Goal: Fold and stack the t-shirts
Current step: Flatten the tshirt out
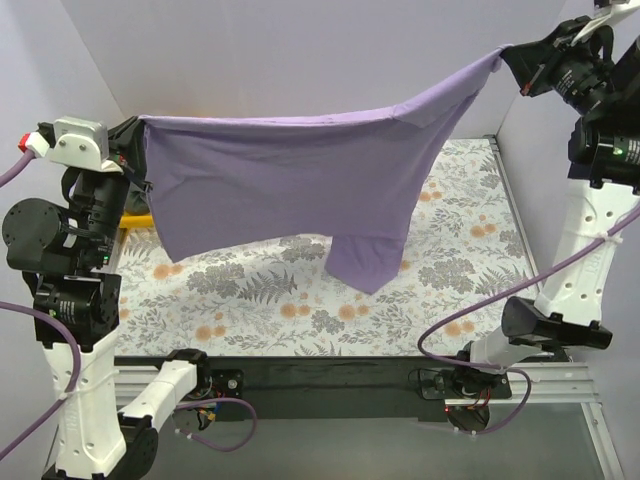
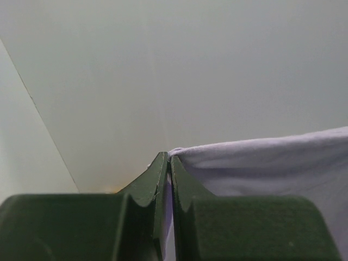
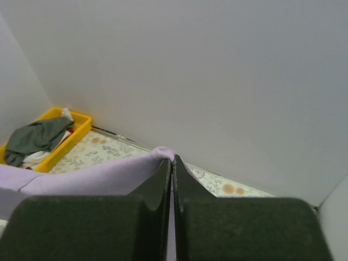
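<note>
The lilac-purple t-shirt (image 1: pixel 290 185) hangs stretched in the air across the table, a sleeve dangling at its lower middle. My left gripper (image 1: pixel 138 132) is shut on the shirt's left corner, high at the left wall. The pinched cloth shows in the left wrist view (image 2: pixel 261 163) beside the left gripper (image 2: pixel 169 159). My right gripper (image 1: pixel 508 52) is shut on the shirt's right corner, high at the back right. The cloth shows in the right wrist view (image 3: pixel 103 174) at the right gripper (image 3: pixel 173 161). The dark grey-green t-shirt (image 3: pixel 38 136) lies crumpled in the yellow tray.
The yellow plastic tray (image 3: pixel 76 128) stands at the far left of the floral-patterned table (image 1: pixel 440 280), with white and red cloth under the dark shirt. In the top view only the tray's edge (image 1: pixel 133 222) shows behind the left arm. White walls enclose the back and sides.
</note>
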You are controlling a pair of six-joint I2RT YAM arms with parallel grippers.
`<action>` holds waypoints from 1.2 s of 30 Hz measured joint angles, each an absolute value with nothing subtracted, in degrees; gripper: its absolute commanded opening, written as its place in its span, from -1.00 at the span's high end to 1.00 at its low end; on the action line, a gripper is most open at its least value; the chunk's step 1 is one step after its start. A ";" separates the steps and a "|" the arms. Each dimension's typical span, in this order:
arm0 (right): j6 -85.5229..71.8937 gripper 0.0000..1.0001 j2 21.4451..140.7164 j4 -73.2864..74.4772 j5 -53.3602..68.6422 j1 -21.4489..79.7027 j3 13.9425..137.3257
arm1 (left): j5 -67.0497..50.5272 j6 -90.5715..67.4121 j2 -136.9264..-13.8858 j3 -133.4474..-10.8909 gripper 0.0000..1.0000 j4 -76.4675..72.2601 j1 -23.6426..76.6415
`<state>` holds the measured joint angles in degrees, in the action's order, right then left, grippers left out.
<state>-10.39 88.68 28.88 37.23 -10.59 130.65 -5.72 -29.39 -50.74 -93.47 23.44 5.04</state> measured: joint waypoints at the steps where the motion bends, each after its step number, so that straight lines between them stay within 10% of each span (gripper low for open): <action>1: -9.37 0.97 87.57 29.45 35.73 -10.66 130.21 | -5.72 -29.41 -50.81 -93.43 1.00 23.44 5.04; 24: -2.50 0.97 63.18 28.21 21.41 -10.81 132.14 | -9.45 -31.88 -44.71 -103.61 1.00 23.33 5.04; 36: 2.83 0.97 66.98 24.86 30.48 -10.11 104.44 | -8.80 -27.86 -50.54 -80.68 1.00 23.20 5.04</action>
<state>2.83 66.98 24.86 30.48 -10.11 104.44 -8.80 -27.86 -50.54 -80.68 23.20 5.04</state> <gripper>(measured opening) 0.020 0.021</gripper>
